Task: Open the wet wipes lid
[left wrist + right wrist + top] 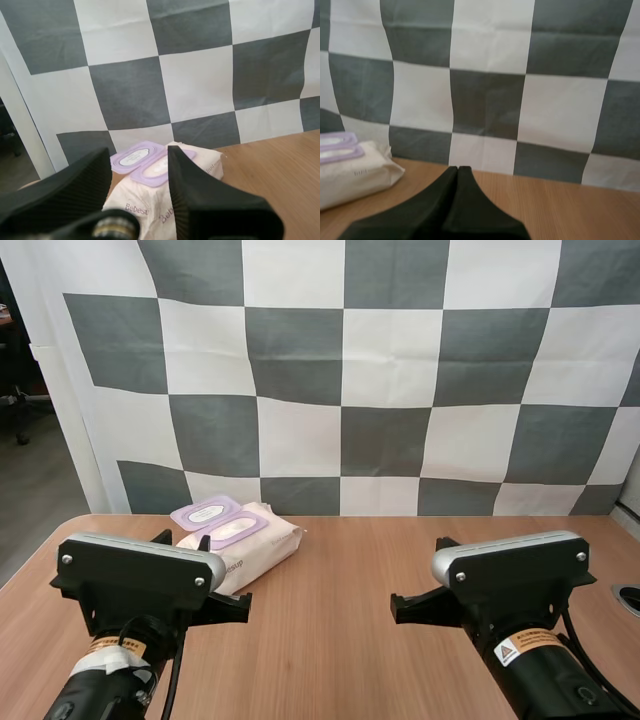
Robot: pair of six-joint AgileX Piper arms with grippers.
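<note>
A pale pink pack of wet wipes [262,548] lies on the wooden table [340,640] at the far left. Its purple lid [205,512] is flipped back and lies flat behind the purple-rimmed opening [236,530]. My left gripper [185,538] hovers just in front of the pack and is open. In the left wrist view its fingers [139,152] stand apart, with the pack [202,164] and the lid [133,156] showing between and beyond them. My right gripper [457,169] is shut on nothing over bare table, well to the right of the pack [355,175].
A round grommet hole [630,598] sits in the table at the right edge. Bare wood stretches between the two arms and right of the pack.
</note>
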